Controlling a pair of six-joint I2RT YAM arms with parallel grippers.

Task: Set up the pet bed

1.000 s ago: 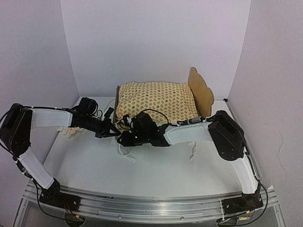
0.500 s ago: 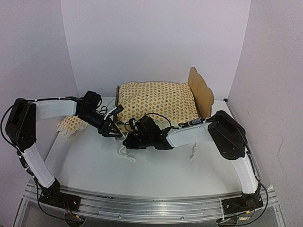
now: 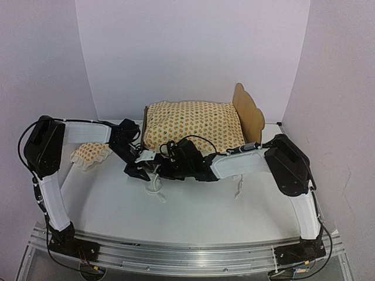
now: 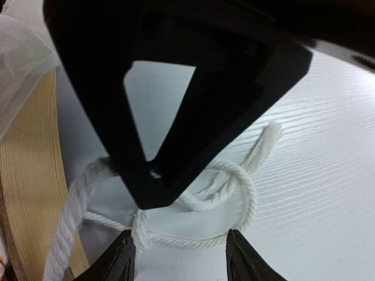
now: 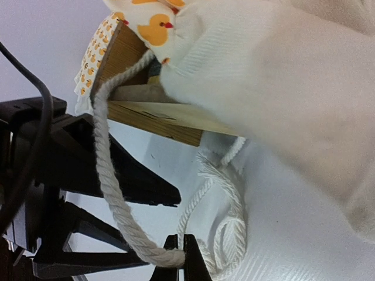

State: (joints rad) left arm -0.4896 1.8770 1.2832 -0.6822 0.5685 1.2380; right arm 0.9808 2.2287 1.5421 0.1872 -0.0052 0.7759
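The pet bed [image 3: 249, 114] stands at the back of the table, its scalloped plywood headboard on the right. The dotted cushion [image 3: 193, 123] lies on it. Both grippers meet at the bed's front left corner, where a white rope tie [image 3: 155, 186] trails onto the table. In the right wrist view my right gripper [image 5: 180, 254] is shut on the tie [image 5: 105, 170], which runs up to the wooden frame [image 5: 158, 120]. In the left wrist view my left gripper [image 4: 179, 254] is open, its fingertips [image 4: 234, 254] straddling a loop of the tie [image 4: 193, 240] on the table.
A small dotted pillow [image 3: 91, 154] lies on the table left of the bed. The right gripper's black body [image 4: 176, 88] fills the top of the left wrist view, close in front of my left fingers. White walls enclose the table on three sides.
My left arm has turned its hand at the bed's front corner and its gripper has opened. My right gripper has shut on the rope tie.
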